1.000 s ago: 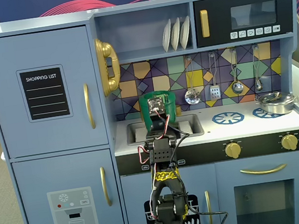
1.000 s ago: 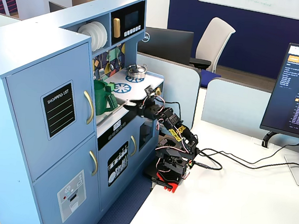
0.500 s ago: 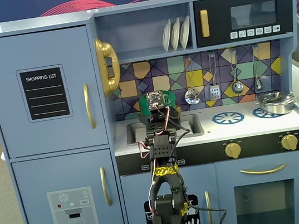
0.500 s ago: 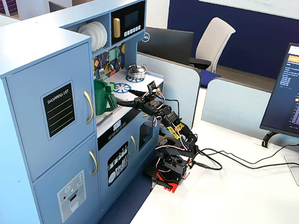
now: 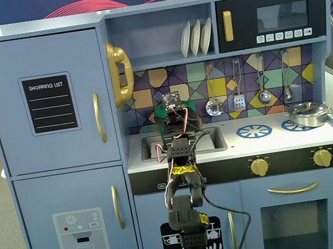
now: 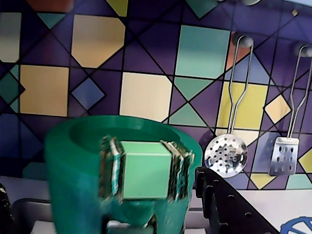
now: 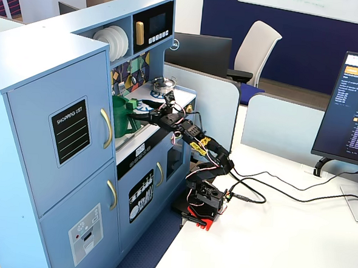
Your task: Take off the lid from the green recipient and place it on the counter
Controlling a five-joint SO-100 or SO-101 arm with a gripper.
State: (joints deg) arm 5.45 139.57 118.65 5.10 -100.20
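The green recipient (image 6: 78, 165) is a dark-green pot standing upright by the sink, close in front of the wrist camera. Its light-green block handle with ribbed sides (image 6: 145, 169) faces the camera. The pot's top shows a rim with a sunken inside. I cannot make out the lid or its knob in any view. My gripper (image 6: 112, 214) is open, with one black jaw at the left edge and one at the right of the pot's lower part. In a fixed view the gripper (image 7: 139, 115) reaches the pot (image 7: 121, 123) from the side. In the front fixed view my arm hides most of the pot (image 5: 192, 105).
The white counter (image 5: 269, 140) holds a steel sink (image 5: 209, 140), blue burner prints (image 5: 254, 131) and a small silver pan (image 5: 308, 114). A skimmer (image 6: 226, 155) and a spatula (image 6: 283, 155) hang on the tiled back wall. The fridge wall stands left of the pot.
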